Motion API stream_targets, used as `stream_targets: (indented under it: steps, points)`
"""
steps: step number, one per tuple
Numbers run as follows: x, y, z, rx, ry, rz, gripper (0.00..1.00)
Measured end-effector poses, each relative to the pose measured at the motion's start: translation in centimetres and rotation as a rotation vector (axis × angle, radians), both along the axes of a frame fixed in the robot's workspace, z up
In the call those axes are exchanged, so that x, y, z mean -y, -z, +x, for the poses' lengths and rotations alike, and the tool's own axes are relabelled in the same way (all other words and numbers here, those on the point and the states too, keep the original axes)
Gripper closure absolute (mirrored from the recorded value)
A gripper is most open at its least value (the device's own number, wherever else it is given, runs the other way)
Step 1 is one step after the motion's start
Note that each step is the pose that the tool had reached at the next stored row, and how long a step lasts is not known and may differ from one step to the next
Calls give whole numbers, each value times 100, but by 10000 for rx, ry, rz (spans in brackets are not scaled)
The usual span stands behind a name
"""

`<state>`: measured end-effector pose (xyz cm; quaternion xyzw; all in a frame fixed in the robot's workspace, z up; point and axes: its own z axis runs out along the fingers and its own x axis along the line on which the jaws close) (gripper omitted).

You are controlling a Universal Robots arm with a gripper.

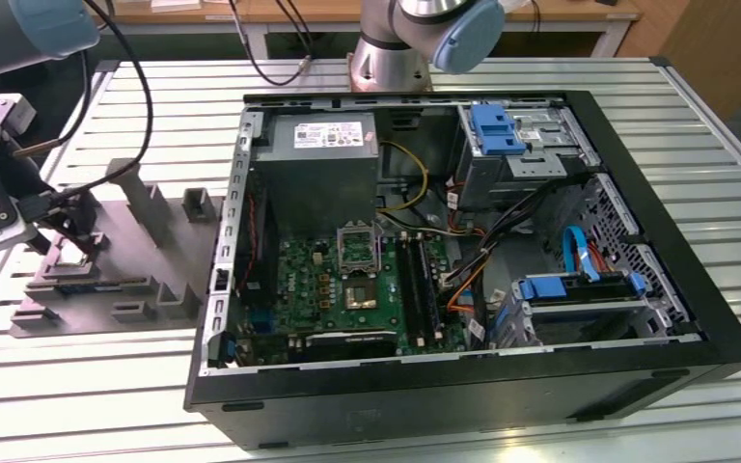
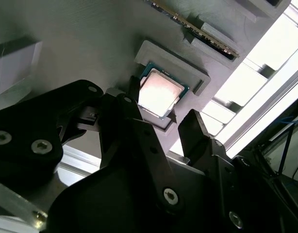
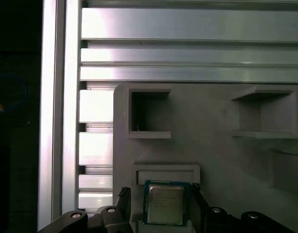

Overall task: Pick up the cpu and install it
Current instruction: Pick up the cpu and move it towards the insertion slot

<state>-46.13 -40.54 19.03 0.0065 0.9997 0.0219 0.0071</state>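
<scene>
The cpu point(image 3: 164, 203), a thin square with a silvery top, lies flat in a grey tray's point(image 3: 217, 150) pocket near the table's point(image 1: 725, 203) edge at the exterior view's left; the tool point(image 2: 163, 104) straddles it, fingers apart, holding nothing.

On my slatted aluminium worktop point(image 1: 705, 125): one grey fixture tray point(image 1: 151, 253); beside it, one open black computer case point(image 1: 474, 391) holding green motherboard point(image 1: 325, 289), grey power-supply box point(image 1: 319, 188), blue drive caddy point(image 1: 496, 130).
</scene>
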Motion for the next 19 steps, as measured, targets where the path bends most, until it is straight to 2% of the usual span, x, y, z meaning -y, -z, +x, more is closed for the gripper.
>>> stream_targets:
  steps: [5,10,19]
  points:
    - [7,17,4,0,34,-2,41]
    - [9,26,5,1,59,-45,41]
    - [14,51,5,2,75,-47,41]
